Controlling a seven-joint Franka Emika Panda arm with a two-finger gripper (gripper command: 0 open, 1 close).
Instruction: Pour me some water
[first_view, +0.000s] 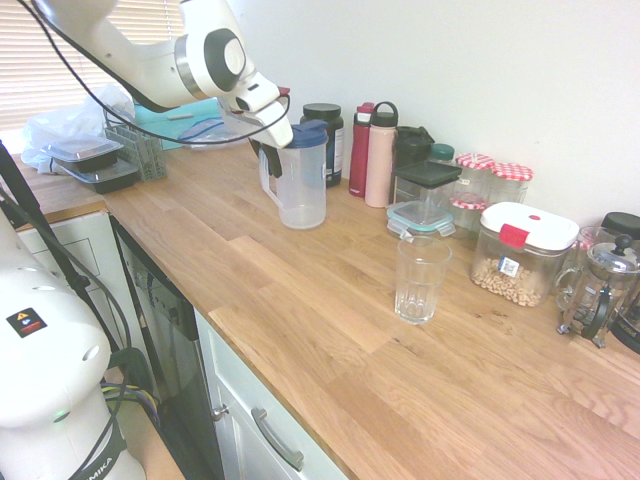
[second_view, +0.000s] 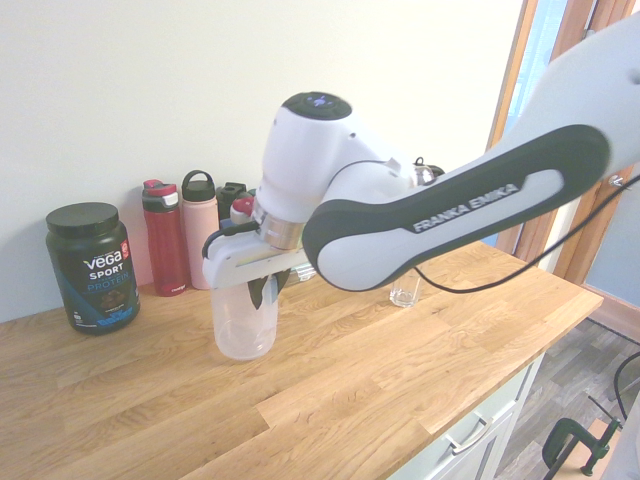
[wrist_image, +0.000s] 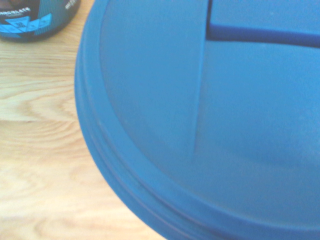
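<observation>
The clear plastic pitcher (first_view: 301, 185) with a blue lid (wrist_image: 210, 125) stands toward the far left of the wooden bench (first_view: 330, 330), its base seemingly on or just above the wood; the views do not settle which. The end effector (first_view: 270, 158) comes in from the left and is clamped on the pitcher's handle, fingers pressed together around it just under the lid. To the right and nearer stands an empty ribbed drinking glass (first_view: 421, 279), well apart from the pitcher. Behind the pitcher, along the wall, are a black protein tub (first_view: 326, 140), a red bottle (first_view: 360, 150) and a pink bottle (first_view: 380, 155). Further right sit a lidded container of nuts (first_view: 520, 255) and a French press (first_view: 600, 290).
</observation>
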